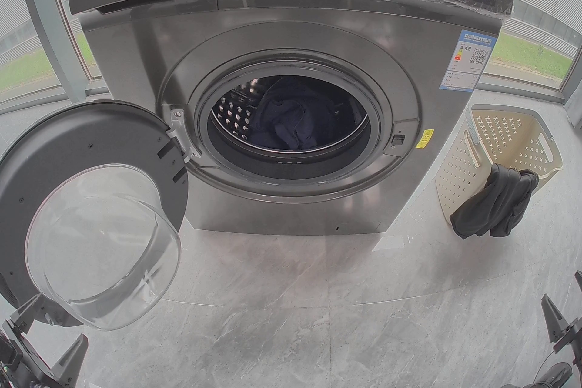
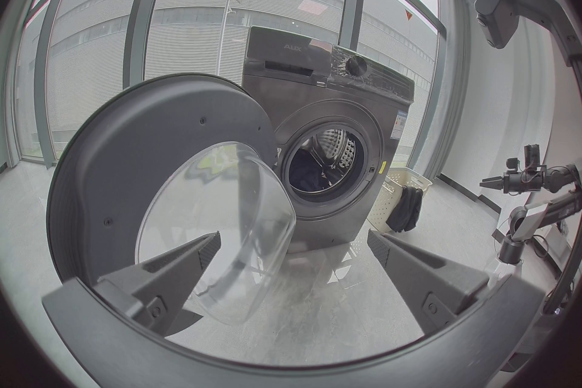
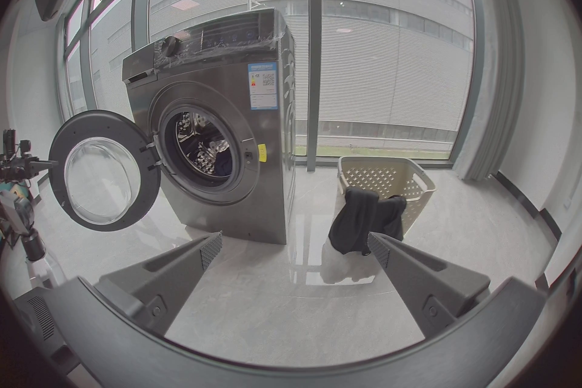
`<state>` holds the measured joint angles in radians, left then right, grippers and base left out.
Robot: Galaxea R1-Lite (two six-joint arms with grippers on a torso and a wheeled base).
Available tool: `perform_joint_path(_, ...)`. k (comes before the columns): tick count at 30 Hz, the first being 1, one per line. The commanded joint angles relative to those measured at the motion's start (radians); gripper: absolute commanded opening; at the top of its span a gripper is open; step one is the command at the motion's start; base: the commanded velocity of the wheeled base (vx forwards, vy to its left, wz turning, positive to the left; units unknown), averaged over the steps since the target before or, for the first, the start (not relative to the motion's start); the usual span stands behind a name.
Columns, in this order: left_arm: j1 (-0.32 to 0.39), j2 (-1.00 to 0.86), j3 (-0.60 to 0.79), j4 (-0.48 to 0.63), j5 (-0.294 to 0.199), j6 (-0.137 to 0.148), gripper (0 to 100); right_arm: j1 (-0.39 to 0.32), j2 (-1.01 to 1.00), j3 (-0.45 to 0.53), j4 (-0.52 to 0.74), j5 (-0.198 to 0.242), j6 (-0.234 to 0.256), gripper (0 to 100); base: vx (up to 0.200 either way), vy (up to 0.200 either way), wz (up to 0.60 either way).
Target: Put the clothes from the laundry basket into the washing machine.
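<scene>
Pale grey floor tiles (image 1: 303, 298) run before tall windows (image 3: 394, 74). Mid-frame in the head view, the washing machine (image 1: 151, 50) stands with its door (image 1: 73, 159) swung wide at lower left, dark clothes (image 1: 294, 116) already in the drum (image 1: 233, 111). At right, one dark garment (image 1: 494, 204) drapes over the rim of the laundry basket (image 1: 506, 108), seemingly the last to load. The left end effector (image 2: 294, 237) and right end effector (image 3: 294, 237) are both released, holding nothing.
</scene>
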<state>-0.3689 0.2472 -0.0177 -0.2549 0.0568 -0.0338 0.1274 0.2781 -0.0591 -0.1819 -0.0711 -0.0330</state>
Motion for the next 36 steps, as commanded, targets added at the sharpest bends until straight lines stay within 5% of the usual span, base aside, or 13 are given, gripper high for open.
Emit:
perform_joint_path(1, 0.071, -0.103, 0.018, 0.042, -0.025, -0.011, 100, -0.026, -0.155, -0.018, 0.045, -0.001, -0.004, 100, 0.000, -0.200, 0.00)
perform_joint_path(8, 0.162, -0.154, 0.018, 0.138, -0.043, -0.006, 100, -0.028, -0.180, 0.025, 0.056, -0.003, 0.001, 100, 0.000, -0.200, 0.00)
perform_joint_path(13, 0.188, -0.158, 0.018, 0.171, -0.066, -0.044, 100, -0.078, -0.203, 0.059, 0.085, 0.008, 0.001, 100, 0.000, -0.200, 0.00)
perform_joint_path(18, 0.393, -0.200, 0.018, 0.172, -0.103, -0.049, 100, -0.109, -0.277, 0.051, 0.154, 0.024, 0.004, 100, 0.000, -0.200, 0.00)
perform_joint_path(21, 0.389, -0.203, 0.018, 0.172, -0.109, -0.024, 100, -0.111, -0.278, 0.053, 0.151, 0.025, 0.004, 100, 0.000, -0.200, 0.00)
perform_joint_path(25, 0.370, -0.247, 0.016, 0.207, -0.041, 0.017, 100, -0.111, -0.278, 0.059, 0.134, 0.011, 0.022, 100, 0.000, 0.000, 0.00)
perform_joint_path(30, 0.369, -0.247, 0.015, 0.258, -0.081, 0.029, 100, -0.112, -0.278, 0.059, 0.140, -0.046, 0.056, 100, 0.000, 0.000, 0.00)
perform_joint_path(31, 0.369, -0.247, 0.016, 0.256, -0.081, 0.029, 100, -0.112, -0.278, 0.059, 0.147, -0.033, 0.059, 100, 0.000, 0.000, 0.00)
perform_joint_path(33, 0.369, -0.247, 0.016, 0.256, -0.080, 0.018, 100, -0.111, -0.278, 0.058, 0.191, 0.063, 0.048, 100, 0.000, 0.000, 0.00)
perform_joint_path(36, 0.369, -0.247, 0.016, 0.256, -0.077, 0.005, 100, -0.111, -0.277, 0.058, 0.187, 0.054, 0.047, 100, 0.000, 0.000, 0.00)
